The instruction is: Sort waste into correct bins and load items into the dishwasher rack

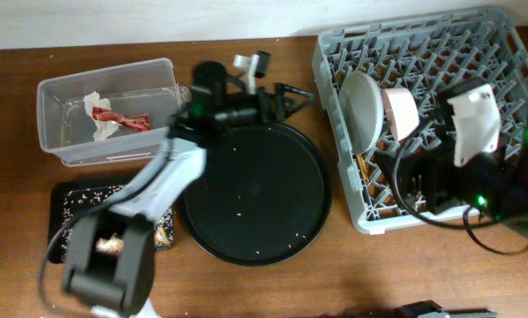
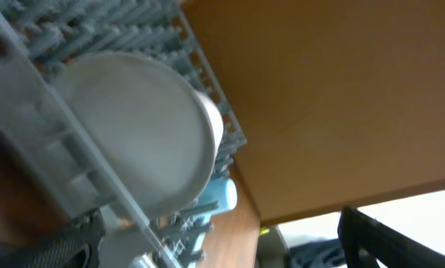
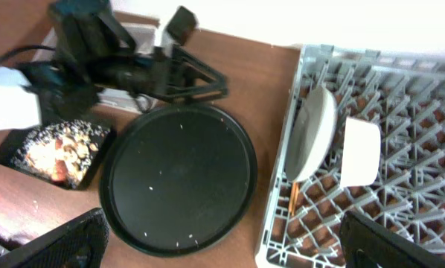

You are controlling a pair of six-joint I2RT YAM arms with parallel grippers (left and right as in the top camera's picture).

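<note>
The grey dishwasher rack [image 1: 502,53] holds a white plate [image 1: 361,108] on edge, a white bowl [image 1: 401,113] beside it and chopsticks [image 1: 363,168] lying low. They also show in the right wrist view: rack [image 3: 423,97], plate [image 3: 315,134], bowl [image 3: 360,152], chopsticks [image 3: 293,197]. In the left wrist view, a light-blue thing [image 2: 224,195], perhaps the cup, sits behind the plate [image 2: 133,126]. The clear tub [image 1: 61,132] holds tissue [image 1: 94,110] and a red wrapper [image 1: 123,117]. The black tray [image 1: 65,199] holds food scraps [image 3: 55,152]. My left gripper [image 1: 301,97] is open and empty beside the rack. My right gripper [image 1: 403,177] is open over the rack's front.
A large round black tray [image 1: 257,190] with a few crumbs lies between the bins and the rack. My left arm reaches across its left rim and over the black tray. The table's back edge runs behind the rack.
</note>
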